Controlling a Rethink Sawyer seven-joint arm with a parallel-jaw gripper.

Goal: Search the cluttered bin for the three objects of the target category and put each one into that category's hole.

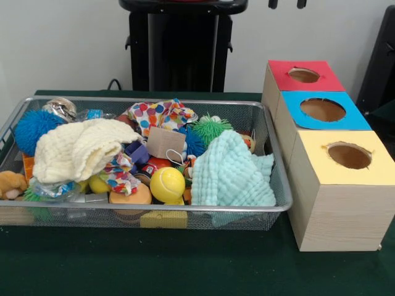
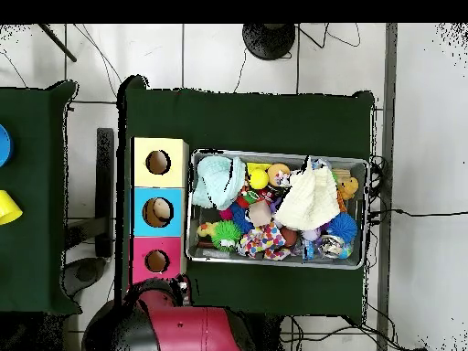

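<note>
Green cloth covered the desk (image 1: 185, 265), which carried a wire mesh bin (image 1: 271, 166) and, just beside it, a row of three wooden boxes touching each other. Yellow-topped box (image 1: 336, 203) stood nearest the front camera, blue-topped box (image 1: 305, 123) in the middle, red-topped box (image 1: 296, 83) farthest back; each had one round hole in its top. Robot arm (image 2: 183, 329), red and black, sat drawn back at the desk edge by the red-topped box in the overhead view, well apart from the bin. Gripper (image 1: 287, 4) showed only as two dark tips at the top edge of the front view, with the jaws apart. Bin was packed: cream cloth (image 1: 80, 148) piled on the left, mint cloth (image 1: 231, 176) on the right near the boxes, polka-dot cloth (image 1: 160, 114) at the back. Smaller things lay among them: blue spiky ball (image 1: 31, 129) in the back left corner, green spiky ball (image 1: 210, 128) behind the mint cloth, yellow tennis ball (image 1: 167, 184) at front centre, orange ball (image 1: 131, 197) just beside it. Which items were the target category could not be told.
</note>
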